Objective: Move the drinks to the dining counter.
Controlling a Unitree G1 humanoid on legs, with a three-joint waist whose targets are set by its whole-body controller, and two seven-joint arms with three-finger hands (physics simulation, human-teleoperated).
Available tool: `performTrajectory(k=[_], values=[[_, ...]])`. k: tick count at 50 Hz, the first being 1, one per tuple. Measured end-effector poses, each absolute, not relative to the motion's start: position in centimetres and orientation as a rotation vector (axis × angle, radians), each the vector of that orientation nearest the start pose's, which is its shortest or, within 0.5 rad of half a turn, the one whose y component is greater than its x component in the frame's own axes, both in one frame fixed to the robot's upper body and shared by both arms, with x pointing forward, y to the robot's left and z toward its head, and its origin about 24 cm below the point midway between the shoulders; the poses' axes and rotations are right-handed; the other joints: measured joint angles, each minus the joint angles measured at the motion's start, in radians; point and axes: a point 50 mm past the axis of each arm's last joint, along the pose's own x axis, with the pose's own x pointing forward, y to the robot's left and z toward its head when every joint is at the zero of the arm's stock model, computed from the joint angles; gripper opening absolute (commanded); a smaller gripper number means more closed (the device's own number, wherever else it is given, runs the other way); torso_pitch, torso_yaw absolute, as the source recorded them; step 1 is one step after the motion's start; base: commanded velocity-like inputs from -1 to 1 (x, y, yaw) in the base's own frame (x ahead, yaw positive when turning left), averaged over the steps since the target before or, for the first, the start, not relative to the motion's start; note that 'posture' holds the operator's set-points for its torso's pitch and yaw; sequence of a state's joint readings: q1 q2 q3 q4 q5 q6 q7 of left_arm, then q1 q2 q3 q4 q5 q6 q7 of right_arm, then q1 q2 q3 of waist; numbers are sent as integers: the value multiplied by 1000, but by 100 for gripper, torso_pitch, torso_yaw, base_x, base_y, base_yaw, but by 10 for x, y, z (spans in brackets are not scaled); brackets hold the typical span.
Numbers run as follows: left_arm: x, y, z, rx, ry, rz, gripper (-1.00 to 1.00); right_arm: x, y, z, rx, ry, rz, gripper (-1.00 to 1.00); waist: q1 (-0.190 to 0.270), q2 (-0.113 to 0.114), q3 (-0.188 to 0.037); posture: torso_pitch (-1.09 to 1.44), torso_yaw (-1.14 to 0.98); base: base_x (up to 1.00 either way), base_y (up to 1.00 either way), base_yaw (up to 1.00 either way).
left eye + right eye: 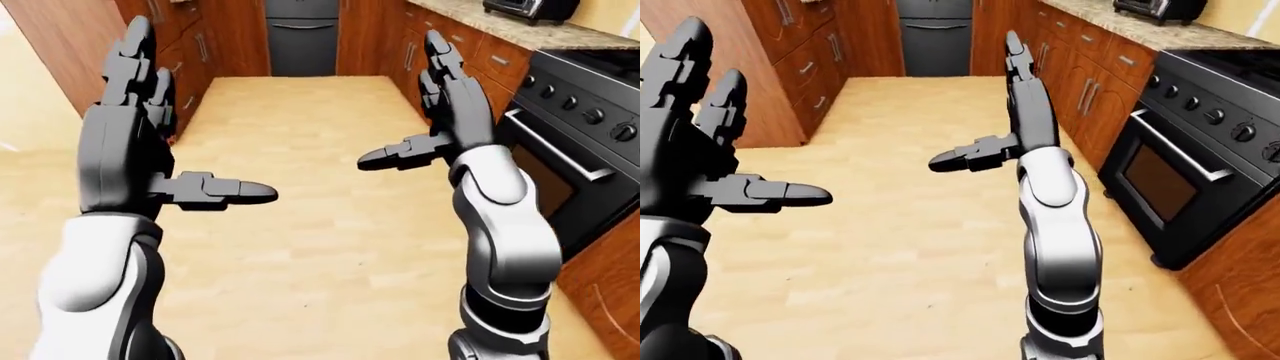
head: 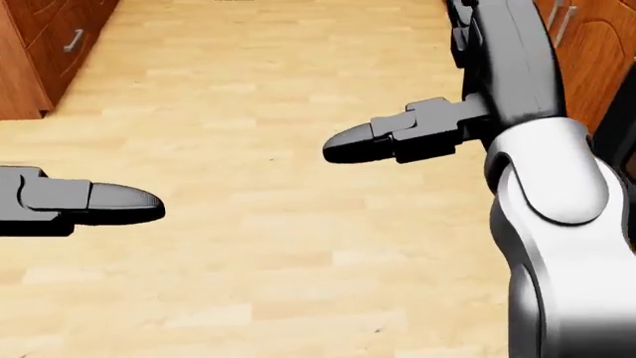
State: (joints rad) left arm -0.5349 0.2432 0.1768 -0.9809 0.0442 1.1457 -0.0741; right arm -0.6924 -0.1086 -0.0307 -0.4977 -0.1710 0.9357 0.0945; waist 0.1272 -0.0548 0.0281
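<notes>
No drinks and no dining counter show in any view. Both my hands are raised over the wooden floor of a kitchen aisle. My left hand [image 1: 175, 124] is open, fingers straight up and thumb pointing right, holding nothing. My right hand [image 1: 405, 101] is open too, fingers up and thumb pointing left, also with nothing in it. The head view looks down at the floor and catches only the left thumb [image 2: 99, 203] and the right hand's thumb [image 2: 388, 138] and forearm.
Wooden cabinets [image 1: 190, 52] line the aisle's left side. On the right stand a black stove [image 1: 580, 127] and more cabinets [image 1: 1090, 67] under a stone counter [image 1: 510, 30] with a toaster oven [image 1: 525, 7]. A dark appliance [image 1: 300, 37] closes the aisle's far end.
</notes>
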Motion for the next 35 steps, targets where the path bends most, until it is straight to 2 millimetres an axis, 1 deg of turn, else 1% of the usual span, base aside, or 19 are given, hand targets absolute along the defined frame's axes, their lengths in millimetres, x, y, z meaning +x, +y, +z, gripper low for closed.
performTrajectory(k=[1, 2, 5, 8, 9, 11, 13, 14, 16, 18, 20, 22, 23, 26, 28, 30, 31, 33, 35], values=[[225, 175, 262, 202, -351, 87, 100, 297, -127, 249, -215, -225, 63, 100, 4, 8, 32, 0, 0, 97, 48, 0], [226, 178, 258, 199, -321, 105, 100, 299, -123, 246, -220, -206, 84, 100, 9, 32, 50, 0, 0, 95, 45, 0], [231, 175, 259, 200, -306, 94, 100, 301, -127, 241, -219, -169, 81, 100, -10, 82, 33, 0, 0, 96, 43, 0], [226, 165, 267, 210, -371, 34, 100, 299, -141, 244, -212, -186, 9, 100, -59, 106, 12, 0, 0, 83, 0, 73], [225, 164, 268, 213, -389, 22, 100, 298, -144, 247, -212, -200, -10, 100, -67, 103, -1, 0, 0, 74, 0, 83], [224, 165, 269, 214, -403, 27, 100, 297, -143, 253, -214, -231, -18, 100, -69, 73, -13, 0, 0, 72, 0, 83], [225, 169, 268, 211, -395, 57, 100, 296, -136, 256, -216, -255, 9, 100, -67, 10, -5, 0, 0, 71, 0, 85], [226, 171, 266, 207, -384, 67, 100, 296, -134, 255, -218, -259, 24, 100, -75, -23, 13, 0, 0, 68, 0, 87], [230, 171, 256, 199, -319, 62, 100, 299, -134, 244, -215, -208, 37, 100, -82, -26, 60, 0, 0, 67, 0, 88], [233, 172, 252, 200, -280, 62, 100, 303, -132, 237, -209, -156, 48, 100, -88, -42, 50, 0, 0, 68, 0, 88], [232, 172, 255, 200, -293, 68, 100, 303, -132, 237, -206, -156, 50, 100, -88, -44, 33, 0, 0, 67, 0, 81], [226, 175, 260, 206, -338, 90, 100, 300, -129, 245, -203, -197, 59, 100, -84, -34, 14, 0, 0, 68, 20, 0], [224, 175, 263, 205, -361, 97, 100, 298, -128, 249, -206, -221, 64, 100, -89, -18, 3, 0, 0, 70, 0, 0], [222, 171, 270, 211, -409, 78, 100, 295, -131, 254, -208, -263, 47, 100, -128, 44, -7, 0, 0, 84, 0, 0], [222, 168, 269, 213, -409, 58, 100, 295, -134, 254, -207, -262, 29, 100, -127, 105, -2, 0, 0, 89, 0, 0], [227, 170, 261, 208, -351, 57, 100, 297, -133, 243, -204, -211, 35, 100, -129, 109, 43, 0, 0, 91, 0, 0], [228, 171, 258, 206, -326, 62, 100, 299, -132, 238, -204, -185, 45, 100, -125, 118, 44, 0, 0, 92, 0, 0], [229, 171, 257, 204, -316, 62, 100, 300, -133, 234, -203, -163, 46, 100, -119, 122, 23, 0, 0, 92, 0, 0], [227, 171, 261, 206, -343, 63, 100, 299, -134, 238, -203, -184, 40, 100, -109, 112, 10, 0, 0, 93, 0, 0]])
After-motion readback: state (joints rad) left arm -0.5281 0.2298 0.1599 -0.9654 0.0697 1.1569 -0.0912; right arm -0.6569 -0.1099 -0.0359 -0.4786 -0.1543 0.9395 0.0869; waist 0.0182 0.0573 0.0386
